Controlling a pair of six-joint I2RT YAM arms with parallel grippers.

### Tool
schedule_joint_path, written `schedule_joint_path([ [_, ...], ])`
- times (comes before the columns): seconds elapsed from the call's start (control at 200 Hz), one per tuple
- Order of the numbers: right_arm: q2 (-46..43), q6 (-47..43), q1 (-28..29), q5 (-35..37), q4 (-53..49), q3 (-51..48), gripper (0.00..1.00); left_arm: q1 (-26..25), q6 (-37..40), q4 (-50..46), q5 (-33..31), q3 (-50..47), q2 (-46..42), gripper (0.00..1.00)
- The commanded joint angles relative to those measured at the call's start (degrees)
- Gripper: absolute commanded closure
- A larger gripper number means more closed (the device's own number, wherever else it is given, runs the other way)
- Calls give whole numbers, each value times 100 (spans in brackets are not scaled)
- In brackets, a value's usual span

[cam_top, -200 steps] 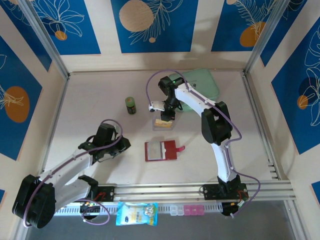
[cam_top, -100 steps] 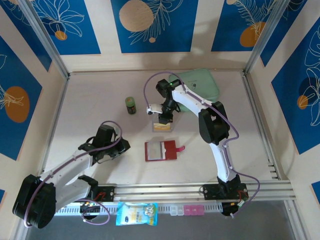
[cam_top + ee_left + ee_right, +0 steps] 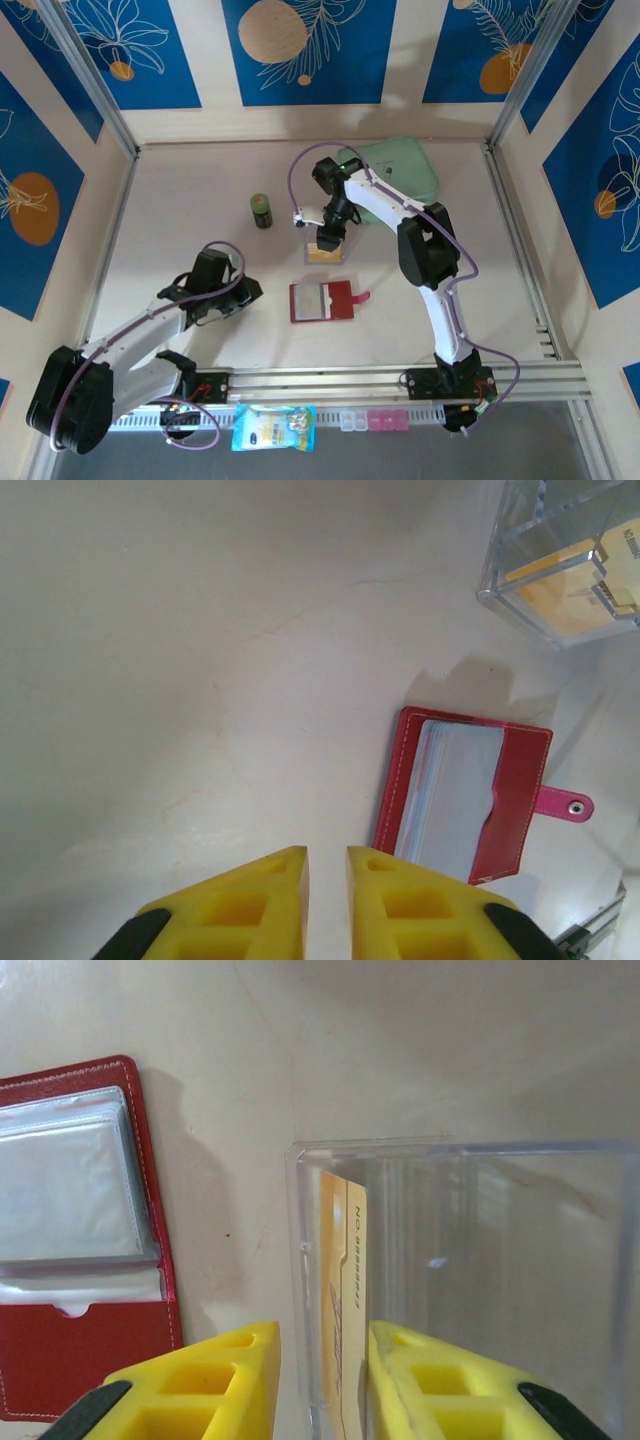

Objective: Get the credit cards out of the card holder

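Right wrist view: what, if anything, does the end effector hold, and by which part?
Nothing: the right end effector stands open around the thin tan card inside the clear plastic box.

Robot lab cell: alu frame (image 3: 100, 100), blue printed wall panels (image 3: 330, 70).

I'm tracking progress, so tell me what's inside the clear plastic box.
Yellow-orange cards sit inside the clear box, at least two overlapping. Whatever lies beneath them is covered, so the full count is unclear.

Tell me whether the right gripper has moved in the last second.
Yes: the right gripper edged slightly lower, over the clear box.
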Motion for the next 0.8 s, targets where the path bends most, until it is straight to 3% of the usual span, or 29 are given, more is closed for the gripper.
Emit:
schedule_joint_path([
  [0.0, -631, 292, -56, -193, 148, -63, 71, 53, 111, 178, 358, 190, 247, 82],
  [0.2, -1199, 997, -58, -361, 718, -677, 71, -85, 181, 439, 567, 424, 769, 82],
  [0.37, -1790, 2117, -61, -672, 1454, -1422, 71, -305, 83, 797, 623, 523, 1124, 83],
  [0.55, -2503, 3742, 48, -945, 2527, -2515, 71, -506, -10, 1129, 653, 615, 1427, 84],
  [0.795, -3212, 6130, 465, -661, 3732, -4017, 72, -956, 118, 1131, 672, 905, 1966, 86],
])
